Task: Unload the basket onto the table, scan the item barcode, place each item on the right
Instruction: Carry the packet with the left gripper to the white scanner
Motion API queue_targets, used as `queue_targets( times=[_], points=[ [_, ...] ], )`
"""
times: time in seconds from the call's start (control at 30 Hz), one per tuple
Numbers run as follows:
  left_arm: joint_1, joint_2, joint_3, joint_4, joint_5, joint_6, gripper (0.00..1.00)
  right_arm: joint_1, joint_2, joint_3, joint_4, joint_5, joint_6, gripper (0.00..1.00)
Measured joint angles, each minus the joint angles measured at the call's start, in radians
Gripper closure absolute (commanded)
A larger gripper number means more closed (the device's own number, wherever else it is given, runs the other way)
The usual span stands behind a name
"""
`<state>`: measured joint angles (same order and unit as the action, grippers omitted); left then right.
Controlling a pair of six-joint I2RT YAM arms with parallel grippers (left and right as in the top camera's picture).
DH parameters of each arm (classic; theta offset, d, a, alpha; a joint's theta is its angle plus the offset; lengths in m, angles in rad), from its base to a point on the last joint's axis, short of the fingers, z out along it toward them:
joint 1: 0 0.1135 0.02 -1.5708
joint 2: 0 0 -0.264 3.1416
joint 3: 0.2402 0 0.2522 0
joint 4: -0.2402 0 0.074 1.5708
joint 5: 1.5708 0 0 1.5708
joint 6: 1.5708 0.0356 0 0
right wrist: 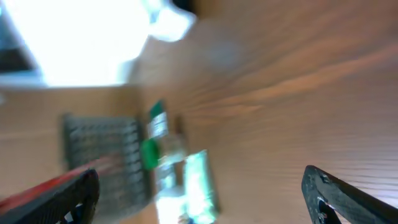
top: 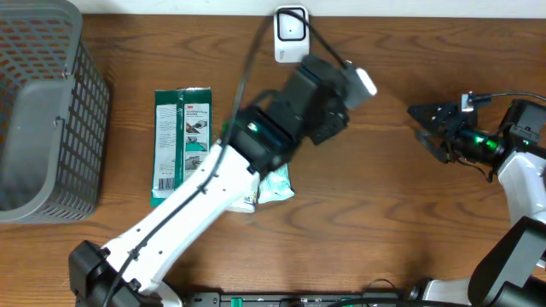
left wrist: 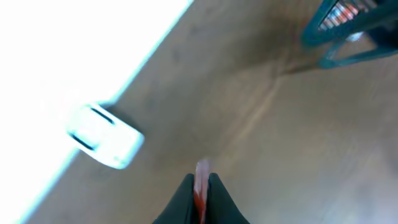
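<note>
1. L hand (left wrist: 200,191) clenched tight on a thin item (left wrist: 202,169). It's edge-on in the wrist cam, red and white, poking just past the fingertips. Can't tell what it is exactly.
2. That item sits up over the worktop (top: 384,213), near the white scanner (top: 291,34) at the back edge and a bit to its right in the overhead view. Not touching it.
3. R hand (top: 425,128) released, jaws wide apart w/ nothing between them, well off to the right side.
4. Green pack (top: 182,145) lies flat on the worktop, left of the L arm.
5. 2nd pack (top: 275,185) is partly hidden under the L arm.
6. Grey basket (top: 43,111) far left, apart from both packs.
</note>
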<state>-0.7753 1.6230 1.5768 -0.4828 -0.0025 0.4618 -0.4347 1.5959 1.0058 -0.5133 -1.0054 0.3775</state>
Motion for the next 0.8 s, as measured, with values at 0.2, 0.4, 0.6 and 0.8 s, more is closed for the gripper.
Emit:
queue_targets(
  times=[0.2, 0.4, 0.6, 0.8],
  points=[
    [-0.045, 0.012, 0.000, 0.092, -0.153, 0.224, 0.93, 0.000, 0.000, 0.000, -0.004, 0.311, -0.006, 0.01],
    [-0.042, 0.115, 0.000, 0.212, -0.309, 0.431, 0.93, 0.000, 0.000, 0.000, -0.005, 0.597, -0.008, 0.01],
    [-0.013, 0.249, 0.000, 0.412, -0.406, 0.583, 0.93, 0.000, 0.000, 0.000, -0.005, 0.707, -0.008, 0.01],
    [0.065, 0.372, 0.000, 0.653, -0.426, 0.728, 0.93, 0.000, 0.000, 0.000, -0.006, 0.735, -0.012, 0.01]
  ],
)
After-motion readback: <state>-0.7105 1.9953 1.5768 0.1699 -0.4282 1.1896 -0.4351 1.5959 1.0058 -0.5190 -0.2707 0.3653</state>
